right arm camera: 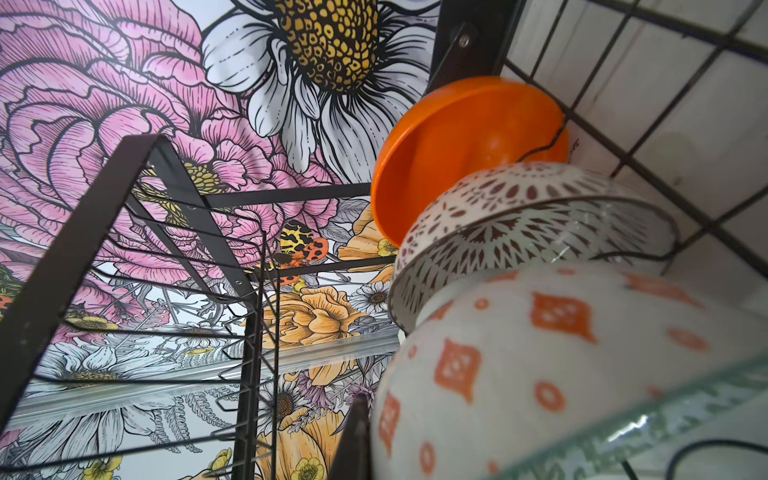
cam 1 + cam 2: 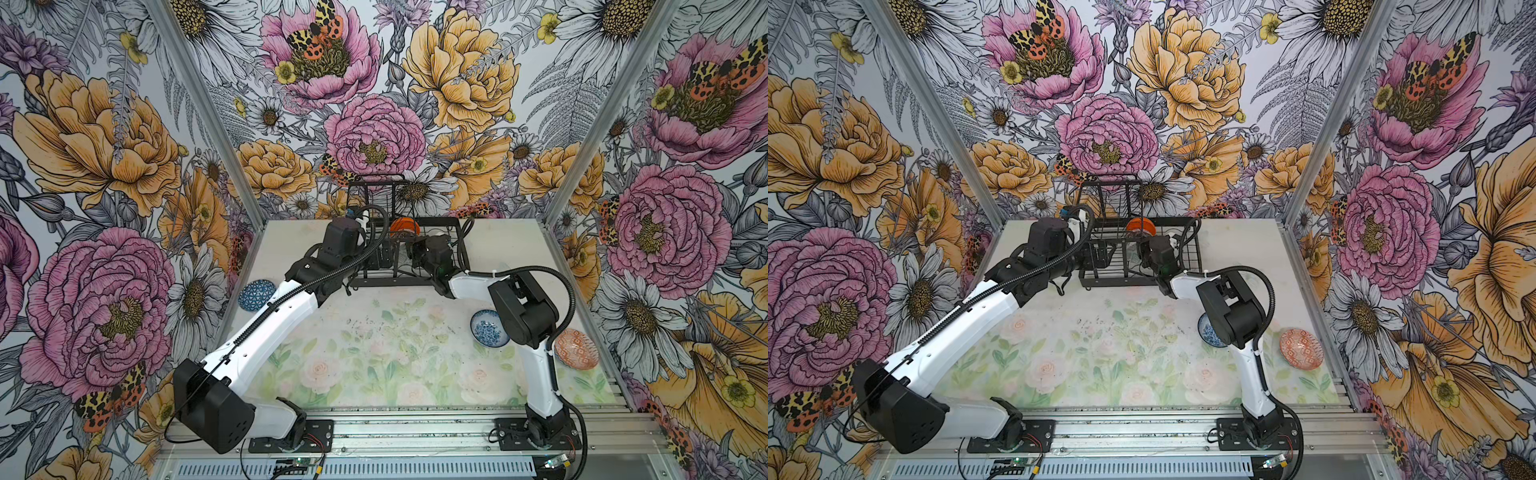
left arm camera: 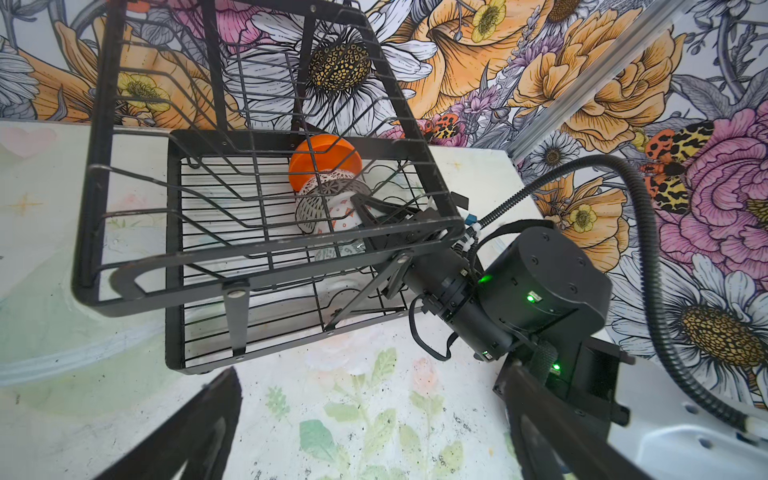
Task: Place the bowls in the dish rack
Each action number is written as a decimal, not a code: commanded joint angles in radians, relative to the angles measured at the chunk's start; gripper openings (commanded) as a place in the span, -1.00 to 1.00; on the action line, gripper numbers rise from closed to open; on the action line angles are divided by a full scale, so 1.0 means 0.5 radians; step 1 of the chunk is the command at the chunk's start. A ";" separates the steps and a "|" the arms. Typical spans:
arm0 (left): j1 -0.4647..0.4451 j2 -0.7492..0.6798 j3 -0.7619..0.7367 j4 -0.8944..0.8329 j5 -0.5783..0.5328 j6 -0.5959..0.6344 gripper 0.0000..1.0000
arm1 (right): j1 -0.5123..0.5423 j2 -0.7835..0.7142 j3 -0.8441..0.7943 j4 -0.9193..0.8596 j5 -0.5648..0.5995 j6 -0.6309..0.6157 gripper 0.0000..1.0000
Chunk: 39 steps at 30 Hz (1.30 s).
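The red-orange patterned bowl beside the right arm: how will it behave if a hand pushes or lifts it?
The red-orange patterned bowl looks like glazed ceramic: probably stiff, breakable, slippery at the rim. It stands open side up, wide and shallow, so a push would likely slide, not tip it.

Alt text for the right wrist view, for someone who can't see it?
Close up inside the black wire rack, three tilted bowls sit in a row: an orange bowl farthest, a lattice bowl, then an orange-dotted bowl nearest. Floral wallpaper fills the background.
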 commanded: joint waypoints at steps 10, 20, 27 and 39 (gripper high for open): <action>0.010 0.027 0.059 -0.021 0.022 0.049 0.97 | 0.034 0.051 0.054 0.121 -0.002 0.000 -1.00; 0.007 0.039 0.060 -0.018 0.019 0.046 0.97 | 0.051 0.030 -0.036 0.087 -0.031 0.048 -1.00; 0.007 0.033 0.048 -0.019 0.016 0.043 0.97 | 0.075 0.037 -0.046 0.019 -0.048 0.163 -1.00; 0.007 0.003 0.023 -0.020 0.001 0.046 0.97 | 0.121 -0.048 -0.141 -0.111 0.060 0.321 -1.00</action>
